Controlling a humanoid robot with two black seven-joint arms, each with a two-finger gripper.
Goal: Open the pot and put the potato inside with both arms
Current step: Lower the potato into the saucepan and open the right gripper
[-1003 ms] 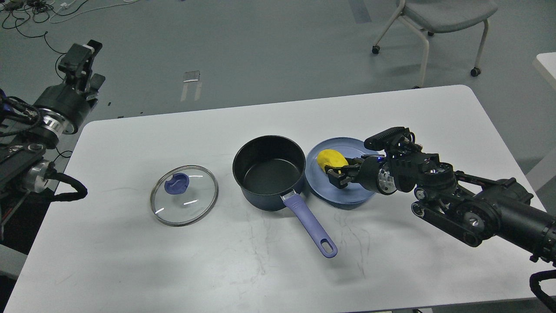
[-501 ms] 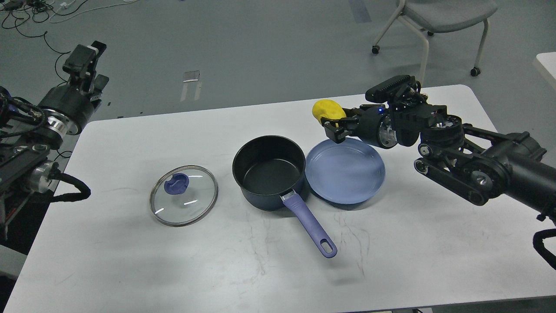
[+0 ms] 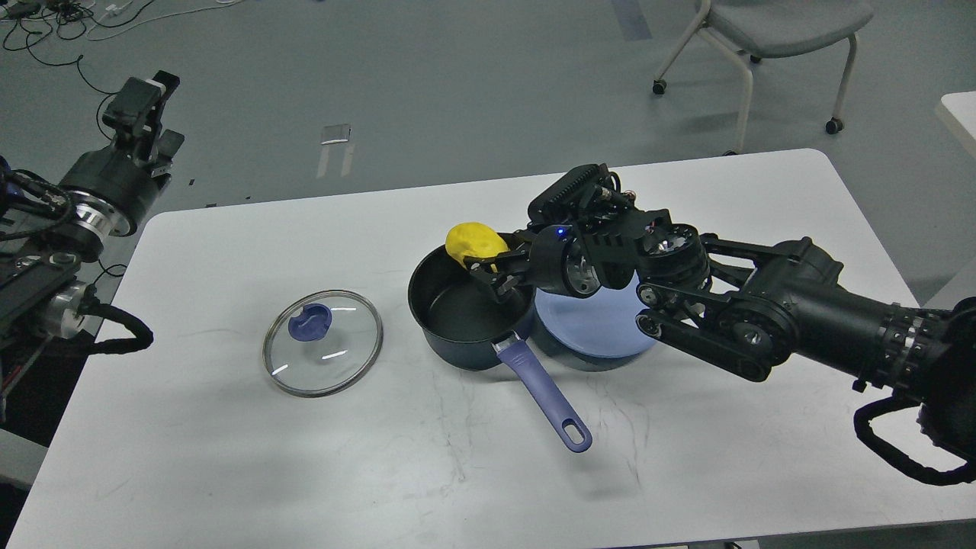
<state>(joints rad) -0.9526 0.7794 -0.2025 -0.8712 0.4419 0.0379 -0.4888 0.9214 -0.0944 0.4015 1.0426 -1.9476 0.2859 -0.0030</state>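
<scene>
Floor (image 3: 473, 84): grey and smooth ahead of me, scuffed in places, with soft glare.
Table (image 3: 229, 457): white top with rounded corners, faint scratch marks near its middle.
Chair (image 3: 770, 30): grey seat on a pale frame with castors, beyond my table's far right corner.
Cables (image 3: 69, 19): black and white tangle on the floor, far left.
Second table (image 3: 959, 114): white corner at the right edge.
Floor tape (image 3: 335, 149): pale marks beyond the table's far edge.

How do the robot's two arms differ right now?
The right tool is shut on the yellow potato, holding it over the pot; the left tool holds nothing. The right arm stretches across the table, while the left arm sits off its left edge, pointing upward. Both are black.
</scene>
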